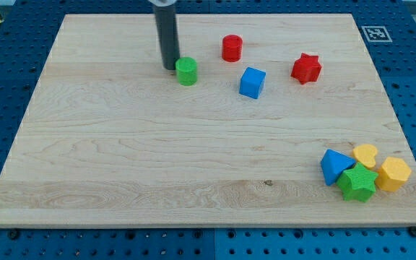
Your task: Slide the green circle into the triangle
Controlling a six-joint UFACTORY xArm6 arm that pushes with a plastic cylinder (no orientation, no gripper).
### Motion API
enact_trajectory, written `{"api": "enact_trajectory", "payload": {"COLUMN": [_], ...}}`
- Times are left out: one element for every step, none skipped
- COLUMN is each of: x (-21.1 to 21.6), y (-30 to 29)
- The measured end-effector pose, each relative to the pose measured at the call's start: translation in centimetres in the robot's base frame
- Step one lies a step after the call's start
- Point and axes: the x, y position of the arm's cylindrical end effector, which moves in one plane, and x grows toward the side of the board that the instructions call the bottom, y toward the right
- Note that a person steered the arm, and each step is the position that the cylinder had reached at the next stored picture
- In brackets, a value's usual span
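Note:
The green circle is a small green cylinder on the wooden board, near the view's top, left of centre. My tip stands just to its left, touching or nearly touching it. The blue triangle lies far off at the view's bottom right, in a cluster with other blocks.
A red cylinder, a blue cube and a red star lie right of the green circle. By the triangle sit a green star, a yellow heart and a yellow hexagon. A marker tag is off the board's top right corner.

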Motion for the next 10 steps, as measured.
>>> {"api": "enact_trajectory", "payload": {"x": [1.5,4.1,7.5,9.2,9.9,11.0,13.1,15.3,16.4,17.5], "y": [2.5,4.2,4.7,6.8,10.0,13.2,13.9,14.0,15.1,16.6]}}
